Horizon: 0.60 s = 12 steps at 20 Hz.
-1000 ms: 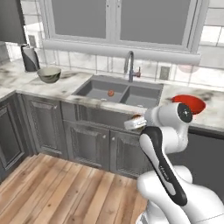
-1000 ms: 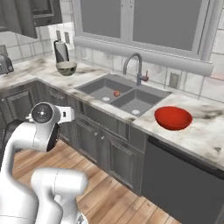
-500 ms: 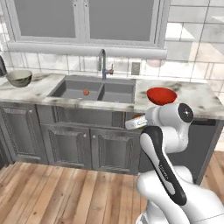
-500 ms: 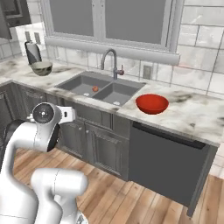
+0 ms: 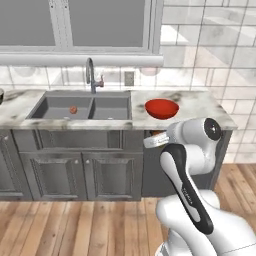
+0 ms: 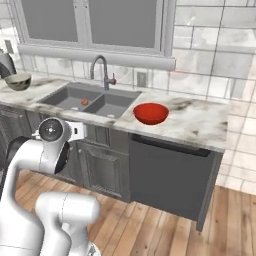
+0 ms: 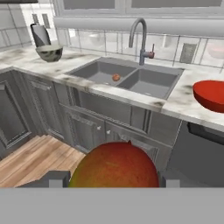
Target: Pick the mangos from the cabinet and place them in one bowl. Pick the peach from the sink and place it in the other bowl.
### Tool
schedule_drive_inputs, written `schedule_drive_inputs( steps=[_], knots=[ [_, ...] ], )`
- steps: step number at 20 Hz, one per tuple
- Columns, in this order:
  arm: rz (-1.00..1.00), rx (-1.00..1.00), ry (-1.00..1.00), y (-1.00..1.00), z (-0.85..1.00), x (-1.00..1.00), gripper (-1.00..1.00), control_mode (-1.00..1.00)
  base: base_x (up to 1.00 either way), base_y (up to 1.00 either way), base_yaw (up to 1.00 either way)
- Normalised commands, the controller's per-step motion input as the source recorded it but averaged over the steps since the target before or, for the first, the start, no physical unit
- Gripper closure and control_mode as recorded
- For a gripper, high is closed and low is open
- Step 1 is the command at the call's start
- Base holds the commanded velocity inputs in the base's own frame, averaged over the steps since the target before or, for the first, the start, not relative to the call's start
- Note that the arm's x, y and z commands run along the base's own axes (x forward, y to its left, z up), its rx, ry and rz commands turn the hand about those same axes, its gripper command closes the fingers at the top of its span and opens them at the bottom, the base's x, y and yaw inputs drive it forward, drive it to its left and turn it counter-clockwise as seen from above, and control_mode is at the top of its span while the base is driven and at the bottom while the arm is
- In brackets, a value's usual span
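One red-and-green mango (image 7: 114, 165) is held between the gripper (image 7: 113, 178) fingers, low before the counter, well short of the red bowl (image 5: 161, 108). If released early or jolted, it could be dropped on the floor.

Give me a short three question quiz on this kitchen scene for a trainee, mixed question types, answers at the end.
1. True or false: the gripper holds a mango.
2. Where does the peach lie? A) left basin of the sink B) red bowl C) floor
3. Fill in: the grey-green bowl stands on the counter to the ____ of the sink.
Key: 1 true; 2 A; 3 left.
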Motion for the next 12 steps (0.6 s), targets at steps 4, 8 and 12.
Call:
schedule_drive_inputs(
  steps=[4,8,12],
  knots=[
    [0.0,0.0,0.0,0.0,0.0,0.0,1.0,1.0,-0.09,0.0,-0.26],
    [0.0,0.0,0.0,0.0,0.0,0.0,1.0,1.0,0.06,0.0,-0.11],
    [0.0,0.0,0.0,0.0,0.0,0.0,1.0,1.0,0.4,0.0,-0.1]
  ],
)
